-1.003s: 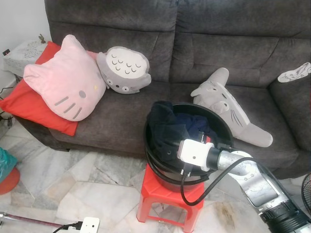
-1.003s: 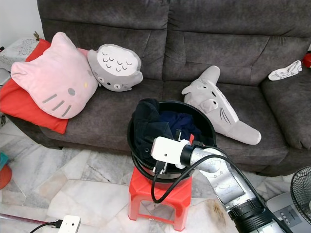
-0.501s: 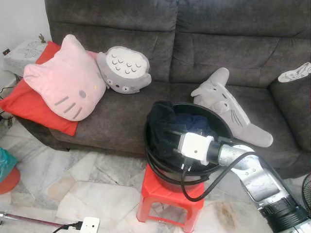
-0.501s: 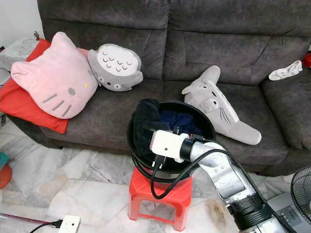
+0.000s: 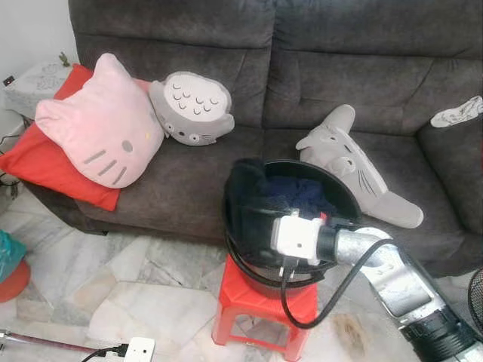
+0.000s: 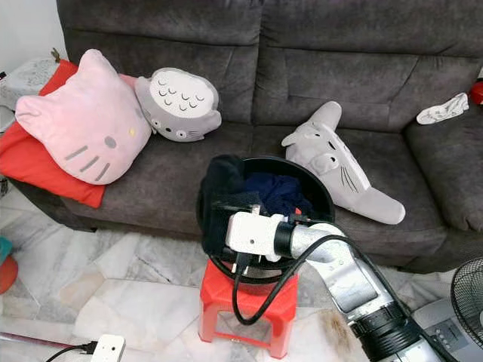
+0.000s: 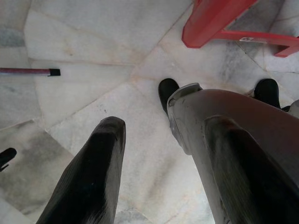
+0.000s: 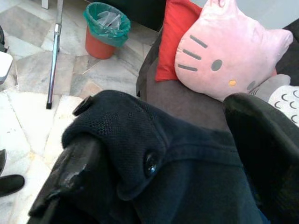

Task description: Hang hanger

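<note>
My right gripper (image 8: 154, 154) is spreading wide over the black buttoned garment (image 8: 154, 140) in the black bucket (image 5: 343, 197), gripping nothing.

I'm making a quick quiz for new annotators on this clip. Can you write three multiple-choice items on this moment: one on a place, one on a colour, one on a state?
1. Where does the black bucket stand?
A. on the sofa
B. on the red stool
C. on the floor

2. What colour is the cat-face cushion?
A. pink
B. grey
C. blue

3. What is the right gripper doing?
A. hanging idle by the floor
B. holding a cushion
C. reaching its open fingers around the dark garment at the bucket

Key: 1 B, the bucket sits on the stool's top. 2 A, it is pink. 3 C, a finger shows on either side of the cloth.
</note>
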`<state>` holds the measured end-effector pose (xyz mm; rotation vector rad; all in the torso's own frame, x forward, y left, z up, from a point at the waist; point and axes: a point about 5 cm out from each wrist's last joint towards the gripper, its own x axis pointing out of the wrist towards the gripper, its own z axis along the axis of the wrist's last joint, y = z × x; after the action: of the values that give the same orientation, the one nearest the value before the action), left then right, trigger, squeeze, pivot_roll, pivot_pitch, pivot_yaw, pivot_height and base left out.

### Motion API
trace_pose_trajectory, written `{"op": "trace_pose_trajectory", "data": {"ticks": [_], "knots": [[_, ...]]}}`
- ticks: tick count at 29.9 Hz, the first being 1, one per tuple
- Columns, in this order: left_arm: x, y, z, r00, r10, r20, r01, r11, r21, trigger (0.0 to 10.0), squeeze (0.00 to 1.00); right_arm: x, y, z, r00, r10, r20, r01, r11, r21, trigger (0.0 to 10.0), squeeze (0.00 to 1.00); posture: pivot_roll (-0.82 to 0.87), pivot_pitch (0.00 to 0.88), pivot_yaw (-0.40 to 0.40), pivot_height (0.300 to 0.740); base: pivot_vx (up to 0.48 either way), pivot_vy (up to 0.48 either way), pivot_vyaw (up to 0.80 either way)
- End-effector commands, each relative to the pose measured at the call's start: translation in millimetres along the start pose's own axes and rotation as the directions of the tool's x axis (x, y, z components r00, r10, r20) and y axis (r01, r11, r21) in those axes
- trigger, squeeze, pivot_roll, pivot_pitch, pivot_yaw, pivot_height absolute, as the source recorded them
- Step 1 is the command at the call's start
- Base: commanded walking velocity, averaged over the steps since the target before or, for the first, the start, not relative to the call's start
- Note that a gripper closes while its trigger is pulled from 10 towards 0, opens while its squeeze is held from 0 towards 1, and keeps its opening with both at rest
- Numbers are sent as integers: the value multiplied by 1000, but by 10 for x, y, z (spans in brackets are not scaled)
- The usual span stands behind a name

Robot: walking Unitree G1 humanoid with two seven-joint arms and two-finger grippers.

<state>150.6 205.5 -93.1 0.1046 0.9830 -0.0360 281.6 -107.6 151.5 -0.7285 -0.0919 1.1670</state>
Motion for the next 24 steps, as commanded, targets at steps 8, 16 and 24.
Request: {"op": "trace_pose_trajectory", "data": {"ticks": [8,16,24], "knots": [[-18,16,-83,999,0,-35,1,1000,16,10000,0,13,-314,-172,960,-240,-143,230,970,-82,10000,0,-92,79,22,740,0,0,0],[-19,15,-86,999,-1,-37,2,1000,17,10000,0,8,-363,-348,926,-289,-245,300,954,6,10000,0,-91,84,26,740,0,0,0],[-19,19,-84,999,-3,-37,3,1000,20,10000,0,-48,-305,-146,988,-113,-109,122,989,80,10000,1000,-100,84,30,740,0,0,0]]}}
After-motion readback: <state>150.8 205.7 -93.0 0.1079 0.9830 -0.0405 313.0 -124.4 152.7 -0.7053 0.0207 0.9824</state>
